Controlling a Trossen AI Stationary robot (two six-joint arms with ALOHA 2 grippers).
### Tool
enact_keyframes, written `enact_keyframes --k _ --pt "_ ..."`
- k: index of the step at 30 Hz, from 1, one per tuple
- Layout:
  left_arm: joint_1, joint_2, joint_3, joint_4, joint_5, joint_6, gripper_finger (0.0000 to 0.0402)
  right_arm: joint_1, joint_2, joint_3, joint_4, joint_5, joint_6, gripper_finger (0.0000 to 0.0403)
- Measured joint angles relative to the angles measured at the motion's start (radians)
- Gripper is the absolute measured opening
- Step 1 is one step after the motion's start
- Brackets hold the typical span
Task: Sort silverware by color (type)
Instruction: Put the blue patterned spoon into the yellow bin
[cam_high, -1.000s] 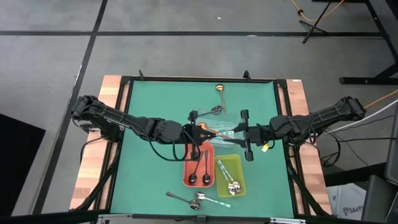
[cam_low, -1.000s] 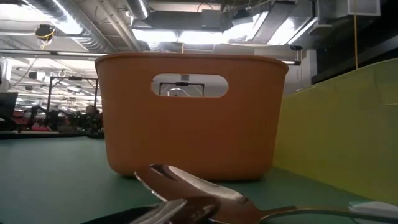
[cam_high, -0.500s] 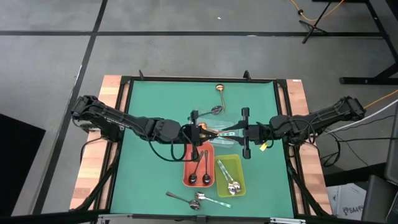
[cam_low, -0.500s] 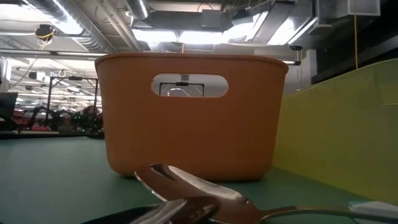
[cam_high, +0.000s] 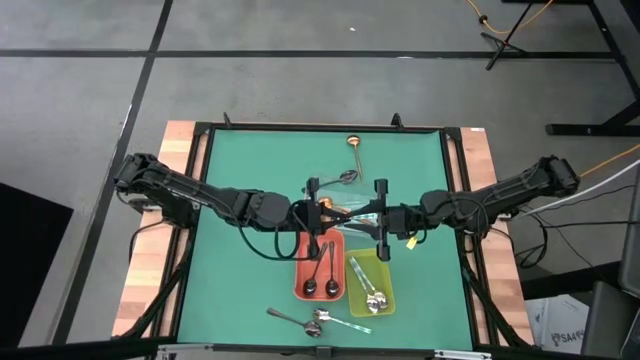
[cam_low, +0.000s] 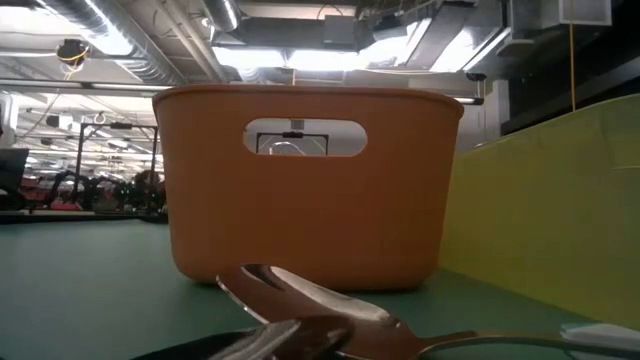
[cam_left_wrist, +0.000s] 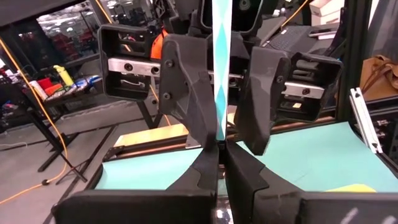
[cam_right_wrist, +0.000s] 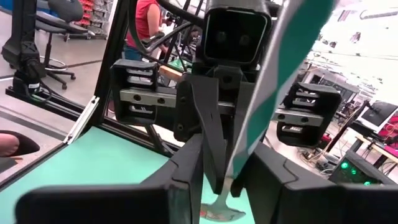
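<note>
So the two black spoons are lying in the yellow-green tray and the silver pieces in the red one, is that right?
Not quite: the trays are swapped. The high view shows the two black spoons lying in the red tray, and the silver pieces in the yellow-green tray beside it.

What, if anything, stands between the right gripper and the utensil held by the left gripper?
Nothing visible does. The right gripper has its open fingers on either side of the pale blue utensil, which the left gripper pinches shut.
</note>
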Motion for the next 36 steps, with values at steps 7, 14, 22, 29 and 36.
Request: enact_keyframes --k 7,14,22,29,36 --pt "0.000 0.000 0.000 -0.010 -0.001 0.000 0.0007 0.000 0.000 0.000 0.001 -0.002 0.000 0.0092" --pt "0.000 0.000 0.000 -0.020 -0.001 0.000 0.0007 0.000 0.000 0.000 0.001 -0.008 0.001 0.0092" --pt "0.000 0.000 0.000 -0.038 -0.002 -0.001 0.0007 0.000 0.000 0.000 0.001 -0.008 0.002 0.0091" --pt "0.000 0.000 0.000 -0.054 0.001 -0.001 0.0007 0.000 0.000 0.000 0.000 -0.007 0.002 0.0039" --pt "0.000 0.000 0.000 -0.057 0.000 0.001 0.0007 0.000 0.000 0.000 -0.007 -0.008 0.018 0.0013"
